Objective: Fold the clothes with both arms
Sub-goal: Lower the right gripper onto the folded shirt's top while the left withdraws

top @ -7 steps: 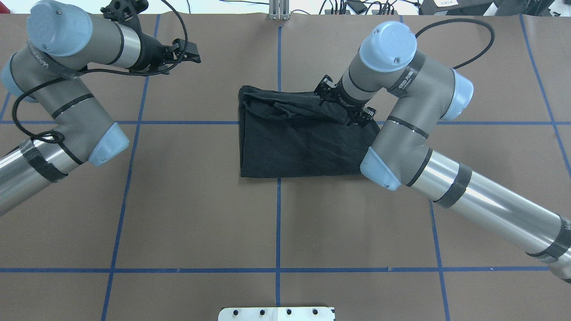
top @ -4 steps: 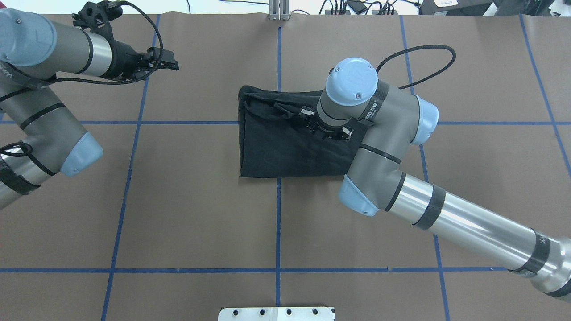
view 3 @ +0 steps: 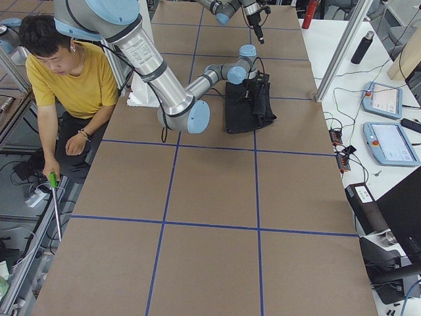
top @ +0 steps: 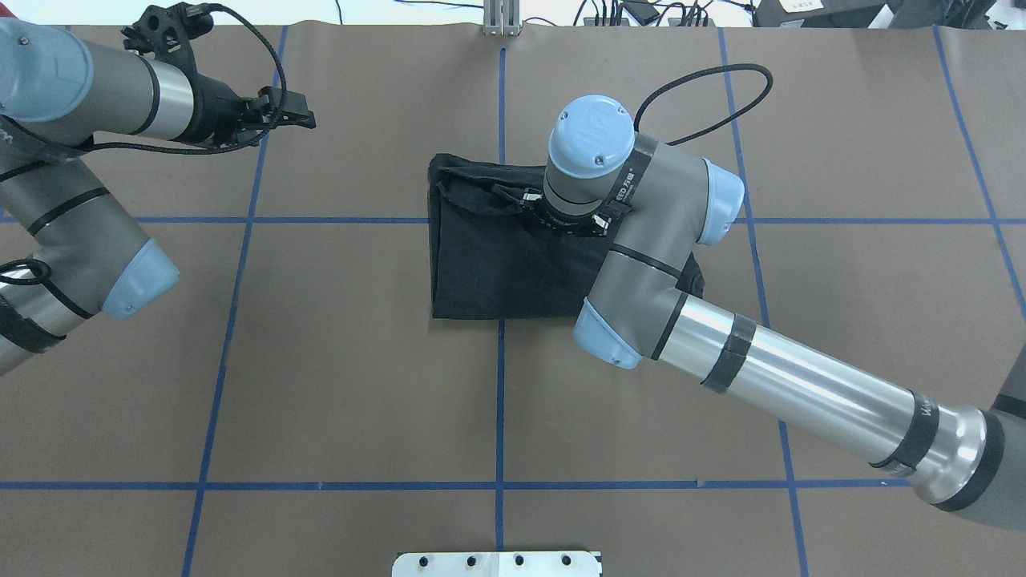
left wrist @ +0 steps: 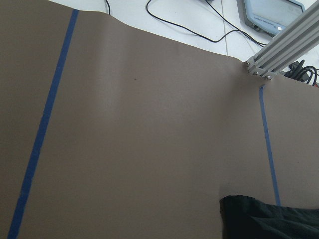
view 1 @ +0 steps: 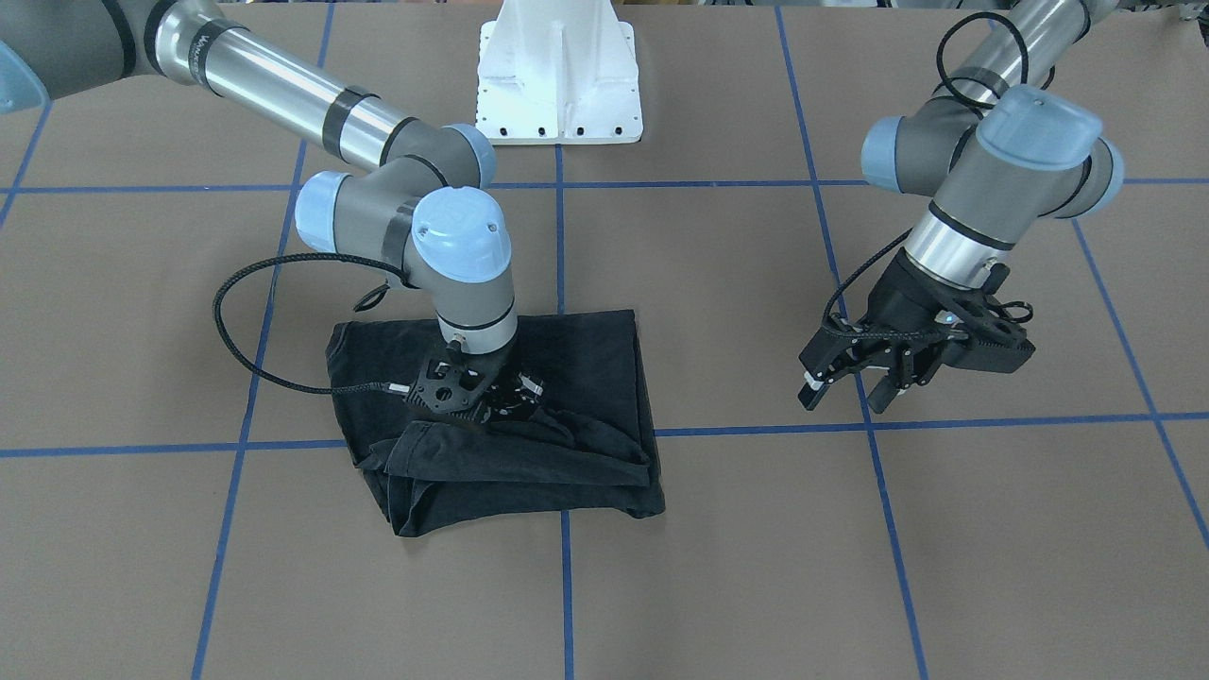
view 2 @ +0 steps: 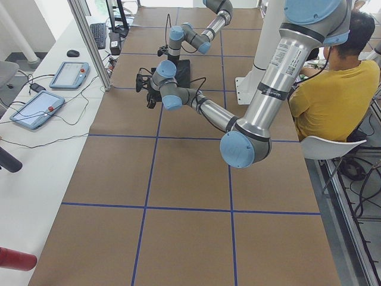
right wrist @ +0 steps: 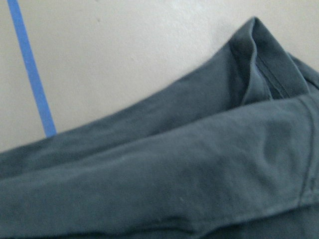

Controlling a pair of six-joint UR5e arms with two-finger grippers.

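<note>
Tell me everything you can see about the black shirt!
The black T-shirt is soft cloth, folded into a rough rectangle lying flat on the brown table, across a blue tape line near the middle. Only plain black shows; no print is visible. One long edge is neat, the opposite one is bunched, with stacked layers and a hemmed sleeve poking out. The right arm's tool is down on its top layer beside that bunched edge; whether it pinches cloth cannot be told.

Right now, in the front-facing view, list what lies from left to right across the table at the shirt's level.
black cable loop → black T-shirt → left gripper, open and apart from the shirt
</note>
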